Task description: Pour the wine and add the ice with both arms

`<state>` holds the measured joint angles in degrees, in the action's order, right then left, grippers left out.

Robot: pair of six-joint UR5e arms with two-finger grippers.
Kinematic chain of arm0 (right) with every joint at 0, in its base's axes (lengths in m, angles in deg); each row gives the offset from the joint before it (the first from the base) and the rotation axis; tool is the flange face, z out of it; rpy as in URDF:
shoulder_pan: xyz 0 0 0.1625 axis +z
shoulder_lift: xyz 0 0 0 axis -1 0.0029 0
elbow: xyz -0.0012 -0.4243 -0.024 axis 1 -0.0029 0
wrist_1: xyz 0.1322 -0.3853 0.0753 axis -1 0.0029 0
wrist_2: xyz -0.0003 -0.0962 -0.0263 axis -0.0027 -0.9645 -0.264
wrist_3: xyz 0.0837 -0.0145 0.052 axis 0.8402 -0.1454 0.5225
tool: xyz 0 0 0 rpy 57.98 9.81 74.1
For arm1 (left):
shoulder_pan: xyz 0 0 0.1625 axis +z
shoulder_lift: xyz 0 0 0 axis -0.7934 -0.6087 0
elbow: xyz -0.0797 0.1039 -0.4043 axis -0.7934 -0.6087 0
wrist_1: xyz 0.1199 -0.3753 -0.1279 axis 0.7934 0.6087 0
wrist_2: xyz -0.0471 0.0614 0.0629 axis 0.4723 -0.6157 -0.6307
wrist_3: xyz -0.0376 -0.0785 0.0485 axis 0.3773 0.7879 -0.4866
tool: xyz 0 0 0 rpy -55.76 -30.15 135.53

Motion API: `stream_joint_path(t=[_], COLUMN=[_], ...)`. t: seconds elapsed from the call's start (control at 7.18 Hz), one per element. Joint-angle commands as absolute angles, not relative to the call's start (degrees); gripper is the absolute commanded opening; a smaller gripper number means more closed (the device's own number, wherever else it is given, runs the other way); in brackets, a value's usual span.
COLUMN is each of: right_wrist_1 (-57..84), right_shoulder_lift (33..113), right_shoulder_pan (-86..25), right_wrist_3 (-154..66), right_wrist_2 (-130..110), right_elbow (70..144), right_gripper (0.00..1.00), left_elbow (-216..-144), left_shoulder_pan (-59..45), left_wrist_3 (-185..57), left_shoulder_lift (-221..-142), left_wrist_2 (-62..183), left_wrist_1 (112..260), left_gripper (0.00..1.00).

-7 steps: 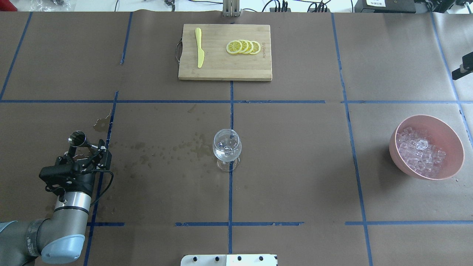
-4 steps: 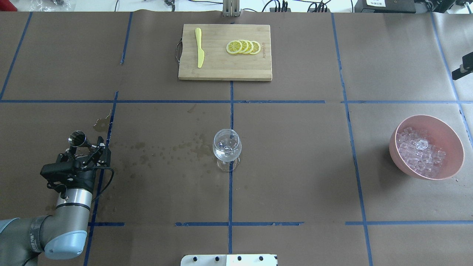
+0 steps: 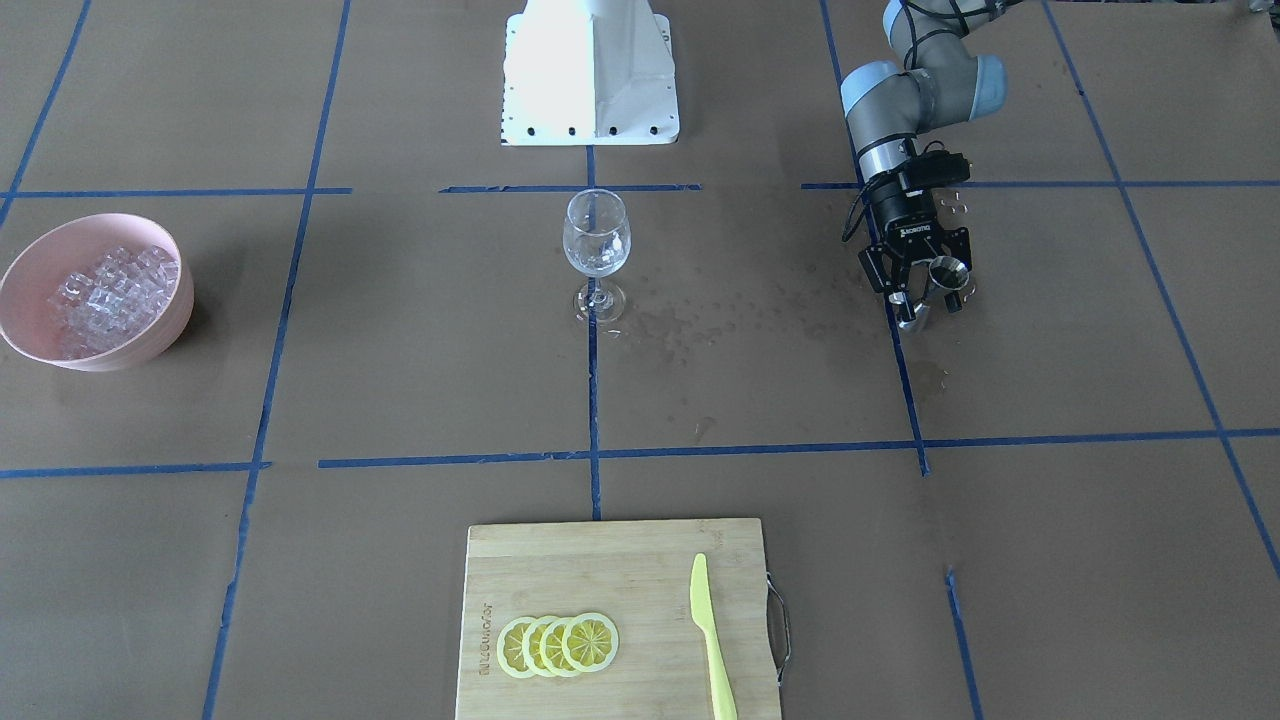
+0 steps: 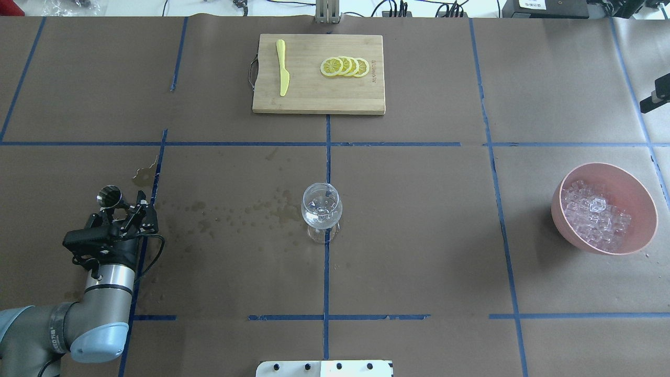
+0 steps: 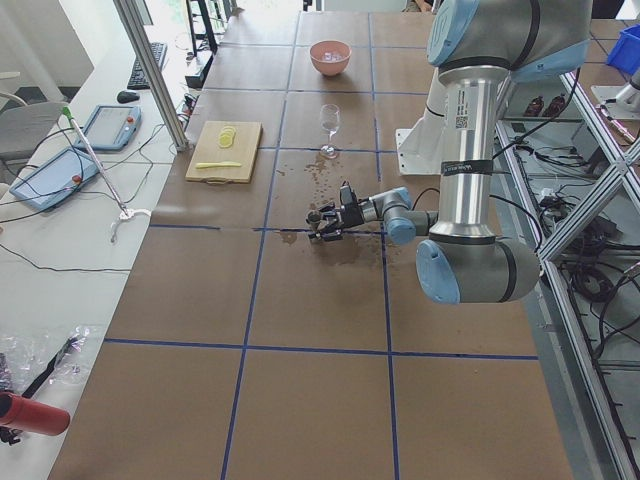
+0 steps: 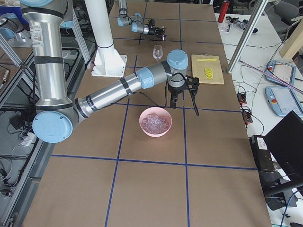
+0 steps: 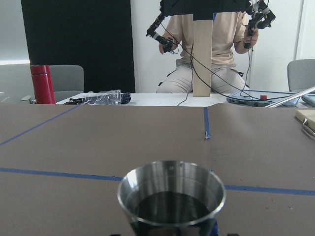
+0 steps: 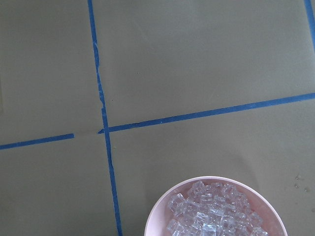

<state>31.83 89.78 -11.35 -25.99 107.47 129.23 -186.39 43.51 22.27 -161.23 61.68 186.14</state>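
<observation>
**Left gripper (image 4: pixel 123 209) closing around the steel jigger (image 4: pixel 109 197) upright**

Ice (image 4: pixel 594 213) is lying heaped in the pink bowl (image 4: pixel 643 230), far out on the robot's right. The wine glass (image 4: pixel 321 208) is standing at the centre on a blue tape line, and I cannot tell whether it holds wine. The jigger's cup is showing a dark inside in the wrist view. The left arm (image 4: pixel 104 293) is reaching low beside wet stains (image 4: pixel 251 209). The right gripper (image 6: pixel 184 97) is hanging near the bowl, and it is wide open. A cutting board (image 4: pixel 318 99) is carrying lemon slices (image 4: pixel 344 66) and a knife (image 4: pixel 282 68).
</observation>
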Motion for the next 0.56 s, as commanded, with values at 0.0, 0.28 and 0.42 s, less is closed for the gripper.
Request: stream_joint_path(t=[0.0, 0.28, 0.42], right_wrist_1=[31.83, 32.44, 32.97], right_shoulder_lift=[89.81, 89.81, 89.81], right_shoulder_pan=[-11.35, -11.26, -11.26], right_wrist_3=[-25.98, -25.90, -25.90], right_wrist_2=[107.48, 107.48, 107.48], right_elbow=[129.54, 130.06, 130.50], right_gripper=[1.00, 1.00, 1.00], left_elbow=[-186.21, -185.33, -185.50], left_shoulder_pan=[43.45, 43.36, 43.28], left_wrist_3=[22.37, 22.37, 22.37], left_shoulder_lift=[-161.44, -161.44, -161.35], left_wrist_2=[61.68, 61.68, 61.68], left_wrist_1=[186.21, 186.21, 186.21], left_gripper=[0.48, 0.26, 0.13])
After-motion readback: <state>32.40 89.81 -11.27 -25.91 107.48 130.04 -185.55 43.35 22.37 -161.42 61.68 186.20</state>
